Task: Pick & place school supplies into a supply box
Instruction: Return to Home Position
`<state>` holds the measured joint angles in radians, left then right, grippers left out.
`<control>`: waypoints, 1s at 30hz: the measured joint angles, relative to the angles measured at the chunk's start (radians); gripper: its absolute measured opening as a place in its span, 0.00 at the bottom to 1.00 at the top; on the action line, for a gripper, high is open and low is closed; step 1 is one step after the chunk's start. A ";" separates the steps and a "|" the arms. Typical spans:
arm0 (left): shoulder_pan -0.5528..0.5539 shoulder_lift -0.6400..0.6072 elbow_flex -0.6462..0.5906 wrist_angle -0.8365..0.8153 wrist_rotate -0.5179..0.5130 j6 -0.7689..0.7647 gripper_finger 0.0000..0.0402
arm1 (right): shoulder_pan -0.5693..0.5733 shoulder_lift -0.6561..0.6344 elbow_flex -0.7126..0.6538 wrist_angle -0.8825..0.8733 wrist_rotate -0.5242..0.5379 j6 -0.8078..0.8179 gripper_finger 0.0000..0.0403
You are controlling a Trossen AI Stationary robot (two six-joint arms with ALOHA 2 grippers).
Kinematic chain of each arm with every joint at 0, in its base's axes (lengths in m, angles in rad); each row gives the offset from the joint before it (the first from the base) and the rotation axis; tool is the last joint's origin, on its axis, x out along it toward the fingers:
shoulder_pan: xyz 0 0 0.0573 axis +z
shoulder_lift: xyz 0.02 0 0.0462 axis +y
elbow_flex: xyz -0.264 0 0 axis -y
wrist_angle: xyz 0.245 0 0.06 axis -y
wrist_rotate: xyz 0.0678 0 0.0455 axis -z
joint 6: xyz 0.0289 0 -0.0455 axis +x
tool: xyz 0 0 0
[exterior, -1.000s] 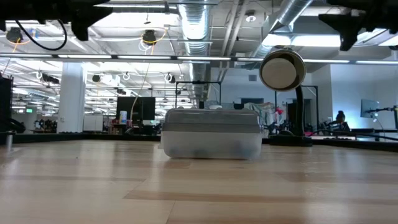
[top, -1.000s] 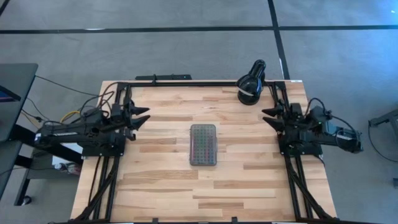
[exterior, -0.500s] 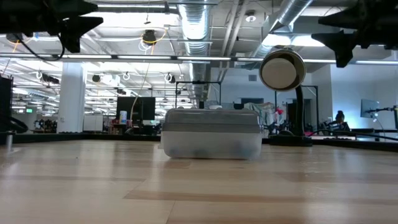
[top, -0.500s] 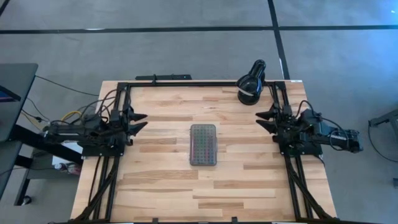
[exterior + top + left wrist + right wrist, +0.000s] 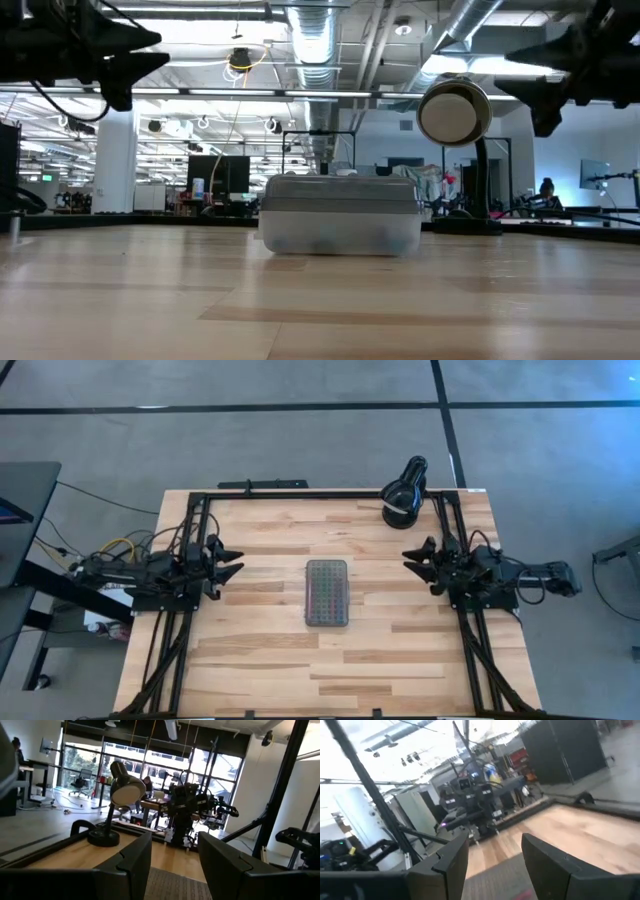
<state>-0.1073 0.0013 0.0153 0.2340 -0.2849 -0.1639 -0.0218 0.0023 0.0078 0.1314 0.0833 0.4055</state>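
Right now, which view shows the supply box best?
The high view: the supply box shows whole, with its full outline and dotted lid. The low view gives only its side, lid seated. Both wrist views show at most a grey patch between their fingers, not clearly the box.

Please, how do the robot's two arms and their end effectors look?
Both arms are black, jointed and angular. The left end effector and right end effector each have two dark, wedge-shaped fingers. Black cables loop along both; yellow wires lie beside the left.
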 joint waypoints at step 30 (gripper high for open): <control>-0.034 0.011 -0.002 -0.163 -0.070 -0.080 0.39 | -0.029 0.003 -0.002 -0.087 0.101 -0.039 0.44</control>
<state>-0.1413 0.0124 0.0132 0.0705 -0.3546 -0.2441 -0.0510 0.0051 0.0063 0.0441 0.1847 0.3664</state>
